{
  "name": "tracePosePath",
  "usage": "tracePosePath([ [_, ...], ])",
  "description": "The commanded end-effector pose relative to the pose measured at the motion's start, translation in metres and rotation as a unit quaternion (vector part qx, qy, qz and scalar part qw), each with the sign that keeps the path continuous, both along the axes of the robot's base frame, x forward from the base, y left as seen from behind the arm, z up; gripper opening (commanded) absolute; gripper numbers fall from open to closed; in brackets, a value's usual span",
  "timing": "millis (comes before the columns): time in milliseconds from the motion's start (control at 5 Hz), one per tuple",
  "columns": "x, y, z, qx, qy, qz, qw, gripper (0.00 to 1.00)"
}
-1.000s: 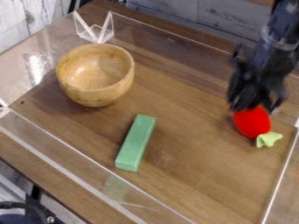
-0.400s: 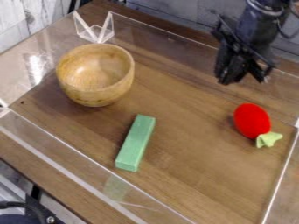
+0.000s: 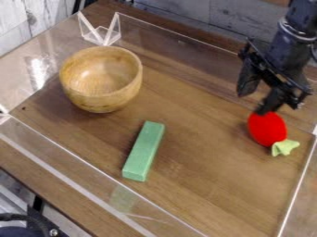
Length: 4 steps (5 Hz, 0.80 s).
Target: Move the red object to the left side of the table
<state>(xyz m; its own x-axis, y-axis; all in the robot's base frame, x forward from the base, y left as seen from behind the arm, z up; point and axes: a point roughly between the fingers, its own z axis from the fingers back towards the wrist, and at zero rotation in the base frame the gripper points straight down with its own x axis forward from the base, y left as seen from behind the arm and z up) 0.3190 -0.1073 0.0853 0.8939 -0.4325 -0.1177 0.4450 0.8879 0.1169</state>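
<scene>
The red object (image 3: 265,127), a small toy strawberry with a light green leafy cap, lies on the brown wooden table (image 3: 198,111) near its right edge. My gripper (image 3: 262,96) hangs just above and slightly behind it, pointing down. Its dark fingers are spread open and hold nothing. The lower fingertips come close to the strawberry's top, and whether they touch it cannot be told.
A wooden bowl (image 3: 102,79) stands at the left rear. A long green block (image 3: 145,150) lies in the front middle. A low clear plastic wall (image 3: 74,176) edges the table, with a clear folded piece (image 3: 99,28) at the back left corner.
The gripper was shut low over the strawberry, lifted up and back, and has now come down above it again with its jaws open. The strawberry has not moved.
</scene>
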Motion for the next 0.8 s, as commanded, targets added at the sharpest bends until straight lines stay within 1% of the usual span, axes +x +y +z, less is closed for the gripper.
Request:
tracePosePath([
  [0,0.003,-0.005,0.014,-0.007,-0.018,0.026,0.9995,0.00],
  [200,0.000,-0.003,0.006,-0.010,-0.011,0.016,0.9998,1.00],
  [400,-0.002,0.006,0.020,-0.009,-0.020,0.007,0.9997,0.00],
  [600,-0.004,0.009,0.013,-0.012,-0.015,-0.003,0.9998,1.00],
])
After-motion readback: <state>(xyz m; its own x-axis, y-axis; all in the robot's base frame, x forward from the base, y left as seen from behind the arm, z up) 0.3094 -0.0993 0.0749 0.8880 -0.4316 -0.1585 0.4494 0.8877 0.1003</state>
